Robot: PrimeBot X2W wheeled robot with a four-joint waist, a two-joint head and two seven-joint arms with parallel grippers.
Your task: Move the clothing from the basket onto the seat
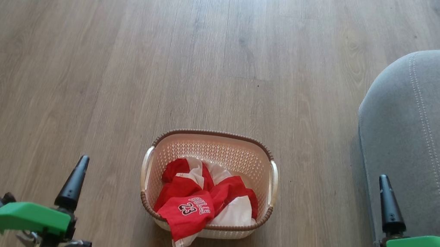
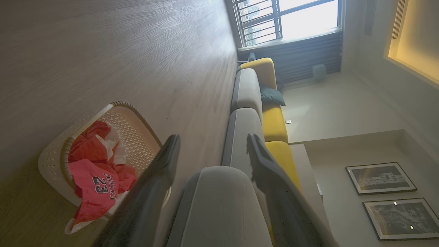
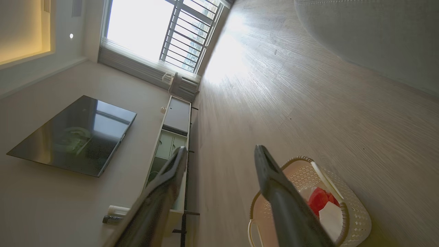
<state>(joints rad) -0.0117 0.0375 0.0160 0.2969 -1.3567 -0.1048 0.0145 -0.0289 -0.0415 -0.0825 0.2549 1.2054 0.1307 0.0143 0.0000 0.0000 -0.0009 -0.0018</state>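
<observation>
The cream basket (image 1: 218, 135) with a brown rim stands on the wood floor, low in the middle of the head view. The clothing (image 1: 199, 203), red and white, is heaped in it, and a red "BULLS 23" jersey hangs over the near rim. The grey seat (image 1: 433, 129) rises to the right of the basket. My left gripper (image 1: 81, 163) hovers left of the basket and my right gripper (image 1: 385, 187) is by the seat's edge; both are open and empty. In the left wrist view the left gripper (image 2: 213, 137) frames the seat (image 2: 223, 206), with basket (image 2: 51, 161) and clothing (image 2: 96, 171) at left. The right wrist view shows the right gripper (image 3: 221, 148), basket (image 3: 356, 212), clothing (image 3: 319, 202) and seat (image 3: 370, 34).
Bare wood floor (image 1: 124, 61) stretches ahead and to the left of the basket. The sofa (image 2: 247, 92) runs on toward a window, with yellow back cushions (image 2: 274, 120). Across the room a low cabinet (image 3: 171, 137) and a wall television (image 3: 75, 133) line the wall.
</observation>
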